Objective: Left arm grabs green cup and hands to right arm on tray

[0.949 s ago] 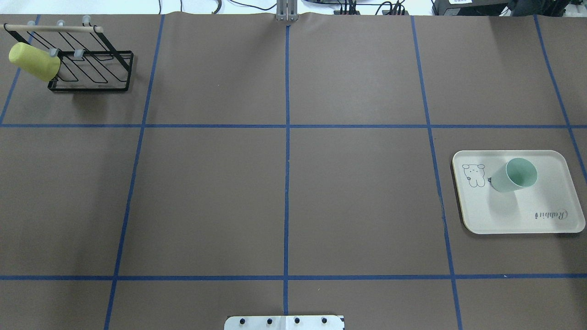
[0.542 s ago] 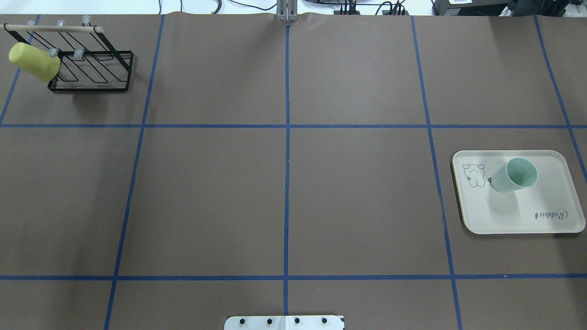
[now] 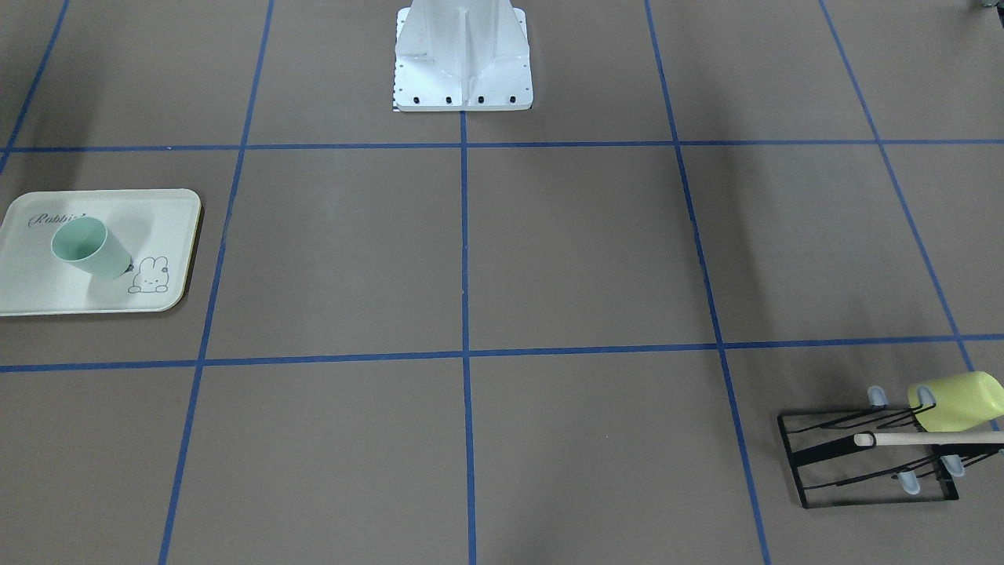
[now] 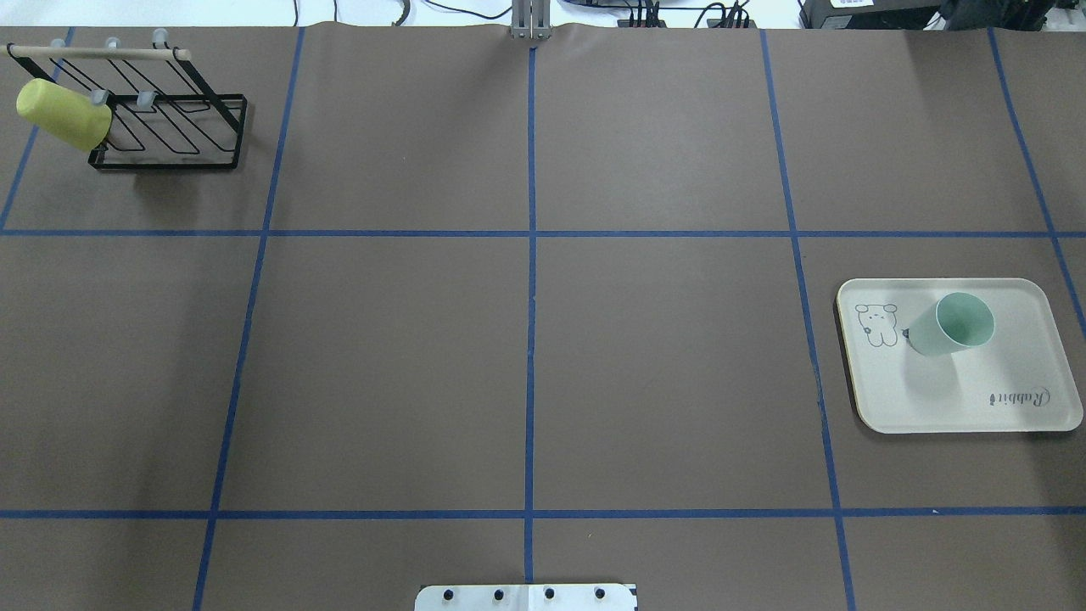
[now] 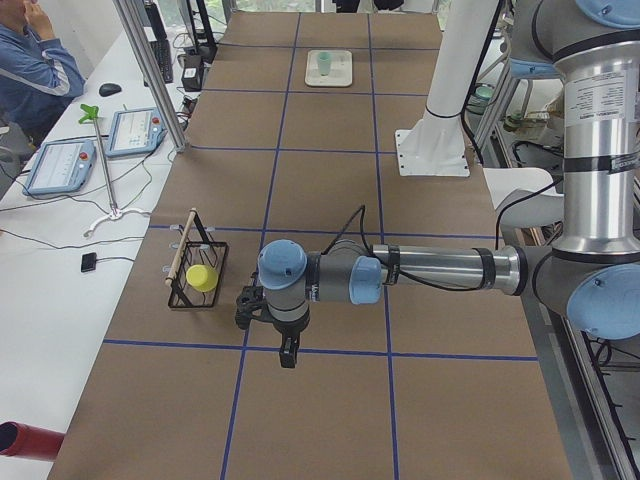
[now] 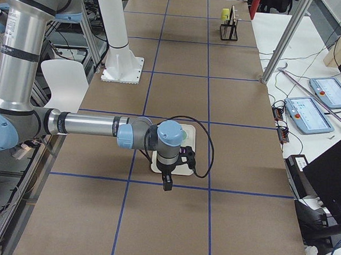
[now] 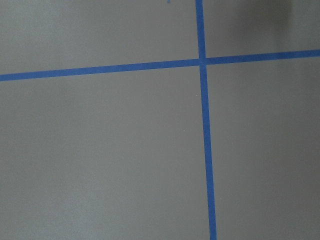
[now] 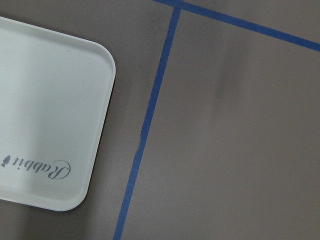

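the left gripper (image 5: 288,356) points down from the end of the left arm (image 5: 440,270), stretched level over the table (image 4: 662,356) near a crossing of blue tape lines (image 7: 202,62). it shows only in the side view, carrying nothing, but whether its fingers are apart or closed cannot be told. the same goes for the right gripper (image 6: 167,184), pointing down from the right arm (image 6: 86,125) over the edge of the tray (image 6: 191,140). the green cup (image 4: 954,325) stands upright on the tray (image 4: 933,399), free of both grippers, between the rabbit drawing (image 4: 876,325) and the "rabbit" script (image 4: 1018,397). well apart, at the table's far left corner, a yellow-green cup (image 4: 64,114) hangs tilted on a black wire rack (image 4: 174,136). a seated person (image 5: 30,70) is beside the table.
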Robot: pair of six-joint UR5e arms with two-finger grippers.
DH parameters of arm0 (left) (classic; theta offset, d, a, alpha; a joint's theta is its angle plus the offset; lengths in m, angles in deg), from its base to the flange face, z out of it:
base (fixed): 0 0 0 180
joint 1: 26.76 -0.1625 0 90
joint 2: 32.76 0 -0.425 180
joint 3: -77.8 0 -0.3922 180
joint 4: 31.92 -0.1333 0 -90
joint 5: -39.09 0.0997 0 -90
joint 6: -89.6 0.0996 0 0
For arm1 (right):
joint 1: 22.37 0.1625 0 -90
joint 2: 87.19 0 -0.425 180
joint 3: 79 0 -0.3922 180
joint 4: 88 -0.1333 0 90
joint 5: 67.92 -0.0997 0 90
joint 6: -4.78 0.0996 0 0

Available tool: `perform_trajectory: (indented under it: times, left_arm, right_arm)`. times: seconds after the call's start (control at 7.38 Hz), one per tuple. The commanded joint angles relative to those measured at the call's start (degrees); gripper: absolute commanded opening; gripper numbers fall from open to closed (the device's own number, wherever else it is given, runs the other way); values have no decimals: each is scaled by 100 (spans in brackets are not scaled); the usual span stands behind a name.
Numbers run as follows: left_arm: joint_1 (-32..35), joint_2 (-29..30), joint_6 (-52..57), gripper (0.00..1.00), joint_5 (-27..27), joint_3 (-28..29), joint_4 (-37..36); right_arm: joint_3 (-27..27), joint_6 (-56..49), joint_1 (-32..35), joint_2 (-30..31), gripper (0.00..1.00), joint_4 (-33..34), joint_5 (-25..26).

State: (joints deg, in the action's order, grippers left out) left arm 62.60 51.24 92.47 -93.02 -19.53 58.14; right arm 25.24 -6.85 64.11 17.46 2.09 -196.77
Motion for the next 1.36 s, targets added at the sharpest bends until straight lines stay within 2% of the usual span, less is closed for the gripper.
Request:
perform_trajectory:
  times: [0.0, 0.54, 0.95, 1.22]
  left_arm:
    - [11, -6, 3, 100, 10, -111, 2]
    - [11, -15, 3, 100, 10, -111, 2]
    - [11, -461, 12, 100, 10, -452, 11]
    - [11, -551, 3, 100, 10, -498, 2]
  right_arm:
    - [0, 3, 0, 3, 100, 0, -9]
    - [-27, -6, 0, 38, 100, -18, 9]
    - [-27, -6, 0, 64, 100, -18, -9]
    - [-27, -15, 0, 73, 100, -18, -9]
